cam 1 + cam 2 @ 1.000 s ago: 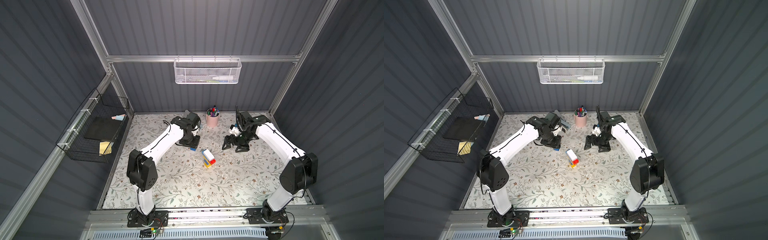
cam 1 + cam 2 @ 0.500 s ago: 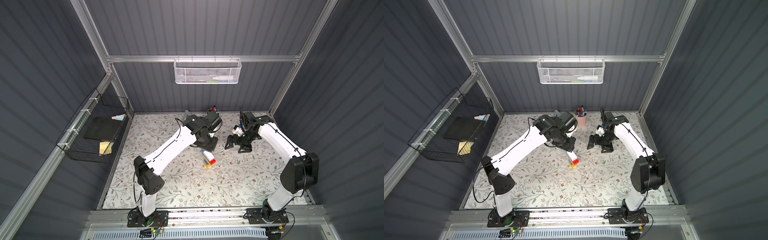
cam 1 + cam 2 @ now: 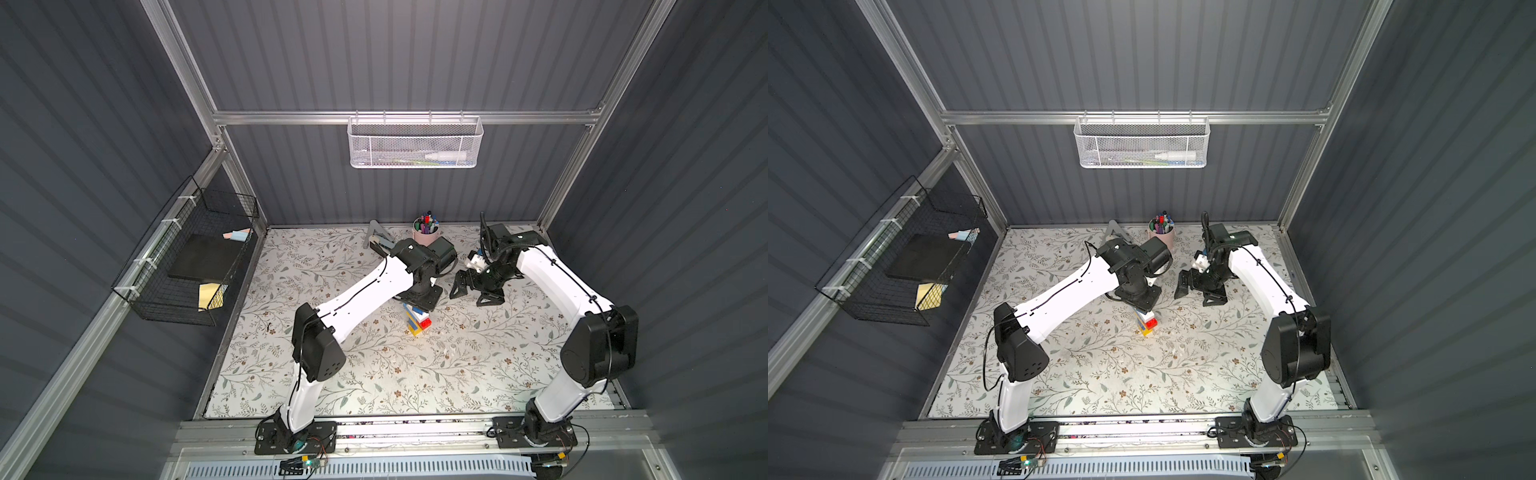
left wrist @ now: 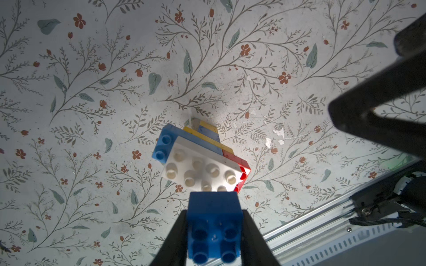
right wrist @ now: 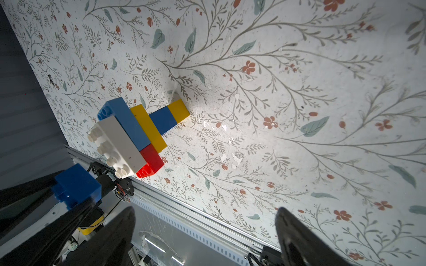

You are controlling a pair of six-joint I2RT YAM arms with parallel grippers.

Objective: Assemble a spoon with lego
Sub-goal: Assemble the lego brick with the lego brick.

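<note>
The spoon stands on its narrow yellow end at the middle of the floral mat. It rises through blue and yellow bricks to a light blue, red and white head, studs facing up. My left gripper is shut on a dark blue two-by-two lego brick. It holds that brick just above the white brick, with a small gap in the right wrist view. In both top views the left wrist hides the left fingers. My right gripper hangs open and empty just right of the spoon.
A pink pen cup and a grey tool stand at the back of the mat. A black wire basket hangs on the left wall and a white mesh basket on the back wall. The metal rail runs along the front.
My left arm has swung from the back left to over the spoon, carrying the dark blue brick. My right gripper has drawn back slightly to the right and stays open.
</note>
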